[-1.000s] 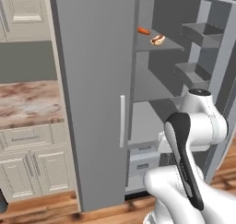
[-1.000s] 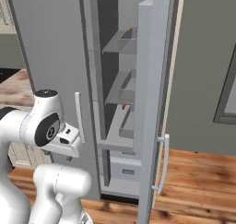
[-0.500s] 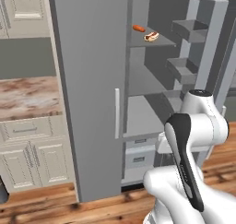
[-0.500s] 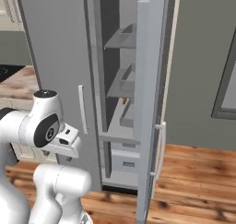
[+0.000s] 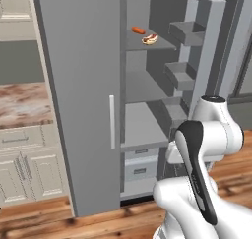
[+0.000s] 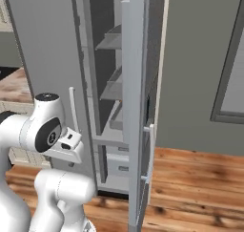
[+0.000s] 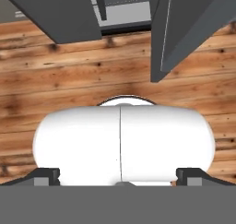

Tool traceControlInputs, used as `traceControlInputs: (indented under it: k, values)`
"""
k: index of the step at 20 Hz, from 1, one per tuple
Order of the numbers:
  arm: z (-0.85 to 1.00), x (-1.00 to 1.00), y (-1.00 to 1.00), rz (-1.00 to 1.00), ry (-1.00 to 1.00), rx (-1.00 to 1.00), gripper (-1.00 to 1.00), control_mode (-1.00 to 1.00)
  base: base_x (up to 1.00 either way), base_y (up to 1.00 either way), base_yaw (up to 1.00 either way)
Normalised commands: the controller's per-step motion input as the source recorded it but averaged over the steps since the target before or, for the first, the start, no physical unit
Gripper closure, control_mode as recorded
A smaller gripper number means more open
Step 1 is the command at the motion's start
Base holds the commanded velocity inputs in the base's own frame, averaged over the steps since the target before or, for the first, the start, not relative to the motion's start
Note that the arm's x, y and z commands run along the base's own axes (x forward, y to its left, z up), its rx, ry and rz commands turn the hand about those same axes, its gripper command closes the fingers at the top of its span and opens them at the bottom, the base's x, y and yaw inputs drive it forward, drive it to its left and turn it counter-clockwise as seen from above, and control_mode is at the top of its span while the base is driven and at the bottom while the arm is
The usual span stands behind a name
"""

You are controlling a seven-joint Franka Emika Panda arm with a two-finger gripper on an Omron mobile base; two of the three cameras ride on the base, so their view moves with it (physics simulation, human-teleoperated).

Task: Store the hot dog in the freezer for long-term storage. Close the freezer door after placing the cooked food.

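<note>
The hot dog (image 5: 150, 39), a tan bun with a reddish sausage, lies on an upper shelf inside the freezer (image 5: 142, 85), the tall grey cabinet. The freezer door (image 5: 206, 51) stands wide open to the right, its grey shelf bins facing inward. From the right side that door (image 6: 138, 107) appears edge-on, with a pale handle (image 6: 150, 152). My gripper (image 7: 119, 174) is open and points down at the wooden floor, with nothing between its fingertips (image 7: 46, 174). The arm is folded low in front of the cabinet, well below the hot dog's shelf.
A small red-orange item (image 5: 138, 30) lies just behind the hot dog. The plain grey door (image 5: 83, 100) to the left is shut. Cream cupboards and a marbled counter (image 5: 22, 103) stand further left. Grey drawers (image 5: 140, 166) sit at the cabinet's bottom.
The whole scene has slid left in both base views, so the base has driven to the right. The arm stays folded and the hot dog rests on its shelf.
</note>
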Motion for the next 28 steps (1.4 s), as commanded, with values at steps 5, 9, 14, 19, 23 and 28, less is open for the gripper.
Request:
traceControlInputs:
  k: [5, 9, 14, 19, 23, 28]
  values:
    - [0.0, 0.0, 0.0, 0.0, 0.0, 0.0, -1.0, 1.0, -0.33, -0.4, 0.0]
    - [0.0, 0.0, 0.0, 0.0, 0.0, 0.0, -1.0, 1.0, -0.35, -0.24, 0.0]
    - [0.0, 0.0, 0.0, 0.0, 0.0, 0.0, -1.0, 1.0, -0.12, -0.34, 0.0]
    - [0.0, 0.0, 0.0, 0.0, 0.0, 0.0, -1.0, 1.0, 0.0, -0.39, 0.0]
    - [0.0, 0.0, 0.0, 0.0, 0.0, 0.0, -1.0, 1.0, 0.0, -0.32, 0.0]
    - [0.0, 0.0, 0.0, 0.0, 0.0, 0.0, -1.0, 1.0, 0.0, -0.08, 0.0]
